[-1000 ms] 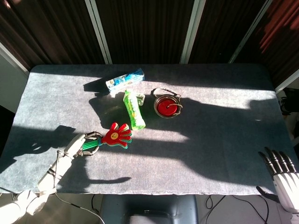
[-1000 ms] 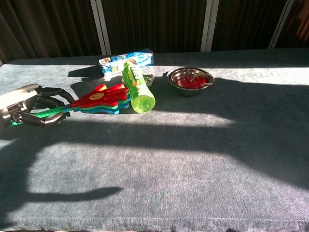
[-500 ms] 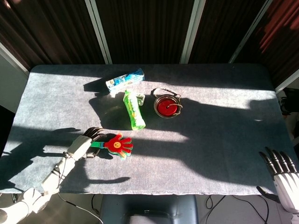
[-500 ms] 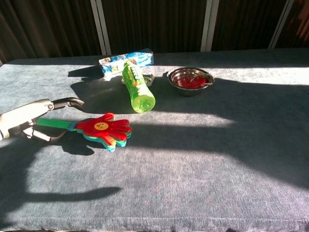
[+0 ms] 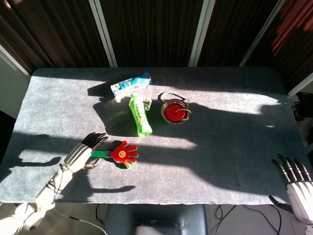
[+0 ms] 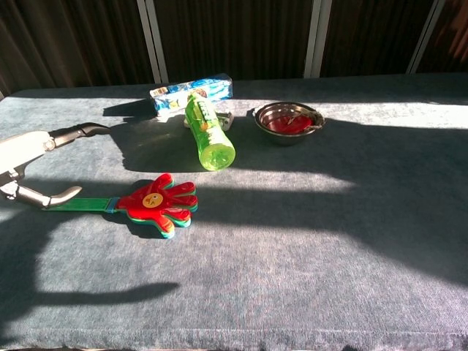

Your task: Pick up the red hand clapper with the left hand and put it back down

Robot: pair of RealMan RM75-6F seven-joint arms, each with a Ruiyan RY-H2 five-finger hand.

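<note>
Looks like the put-down half of the job is basically done. The red hand clapper (image 6: 158, 204) is lying flat on the table (image 5: 220, 147), near-left area, with its green handle pointing left toward the left hand (image 6: 29, 157). That hand sits right at the end of the handle with its fingers spread apart: one finger reaches out toward the far side, and the thumb curls low by the handle tip. From the chest view I can't tell for sure whether the thumb is touching the handle, but nothing is wrapped around it, so I'd call the grip released.

What's left, if I'm reading it right, is just getting the hand clear. It should pull back to the left and up without snagging the handle or dragging the clapper along, since the thumb is so close to it.

The right hand (image 5: 297, 182) is way over at the near-right corner, off the table edge, fingers apart and carrying nothing.

The surface is a grey-blue felt-like cloth, half in harsh sunlight with big shadows across it. Farther back there's a green bottle (image 5: 140, 115) lying on its side, a blue and white box (image 5: 130, 84) behind it, and a small metal bowl (image 5: 175, 110) with something red inside. Behind the table are dark panels with pale vertical strips.
</note>
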